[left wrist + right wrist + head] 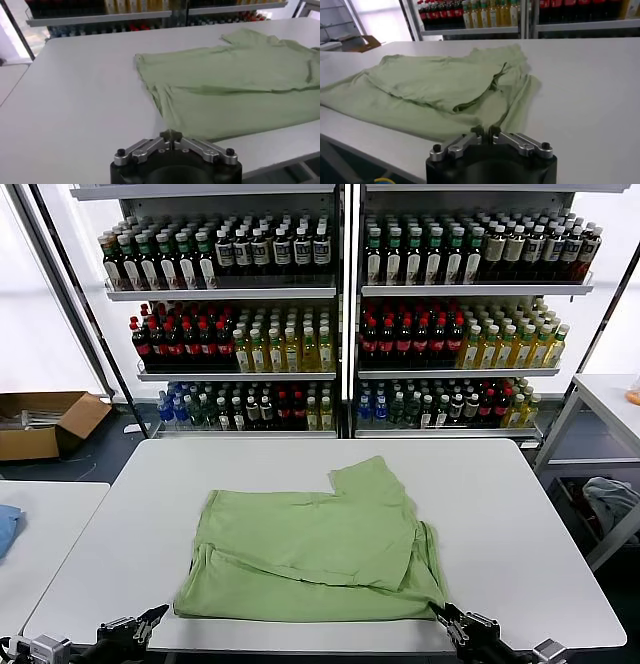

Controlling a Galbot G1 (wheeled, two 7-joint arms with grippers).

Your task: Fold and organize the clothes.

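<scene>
light: bright, even | shadows: faint | backlit windows (blown out)

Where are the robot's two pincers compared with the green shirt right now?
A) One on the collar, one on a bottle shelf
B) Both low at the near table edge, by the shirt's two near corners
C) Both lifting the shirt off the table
B: the left pincer and right pincer sit at the near edge, flanking the shirt, which lies on the table.
</scene>
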